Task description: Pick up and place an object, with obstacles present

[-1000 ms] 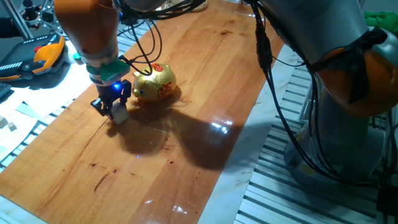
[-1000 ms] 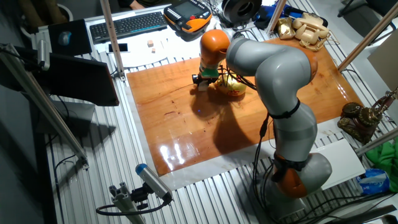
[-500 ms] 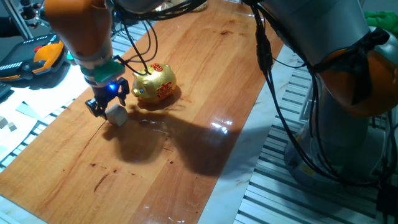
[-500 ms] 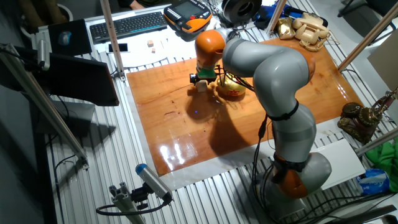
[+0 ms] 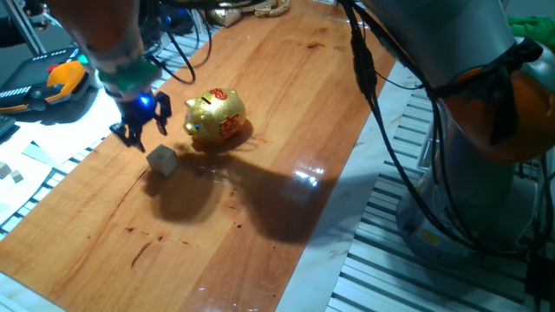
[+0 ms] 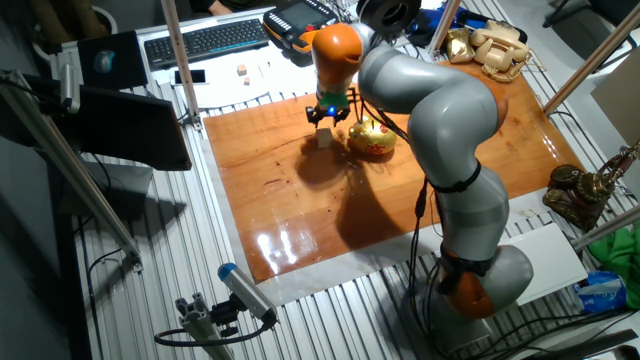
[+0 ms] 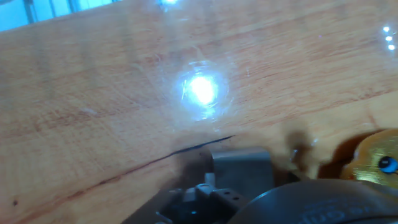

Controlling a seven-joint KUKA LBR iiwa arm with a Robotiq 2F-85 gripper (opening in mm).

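The object, a small pale cube (image 5: pixel 162 159), rests alone on the wooden tabletop (image 5: pixel 286 104), just left of the obstacle, a shiny gold piggy bank (image 5: pixel 217 115) with red markings. My gripper (image 5: pixel 139 130) hovers above and slightly left of the cube, open, with nothing between its fingers. From the other fixed view the gripper (image 6: pixel 328 113) is above the cube (image 6: pixel 324 138), with the pig (image 6: pixel 371 138) to its right. In the blurred hand view the cube (image 7: pixel 239 167) lies low in the picture and the pig (image 7: pixel 373 163) at the right edge.
An orange teach pendant (image 5: pixel 65 74) and tiny pale blocks (image 5: pixel 10 173) lie off the tabletop's left edge. A keyboard (image 6: pixel 205 40) and an old gold telephone (image 6: pixel 485 45) sit beyond the far side. The arm's base (image 6: pixel 480 270) stands at the near right.
My gripper has let go of the cube and risen up. The cube now lies free on the wood beside the pig, which has not moved.
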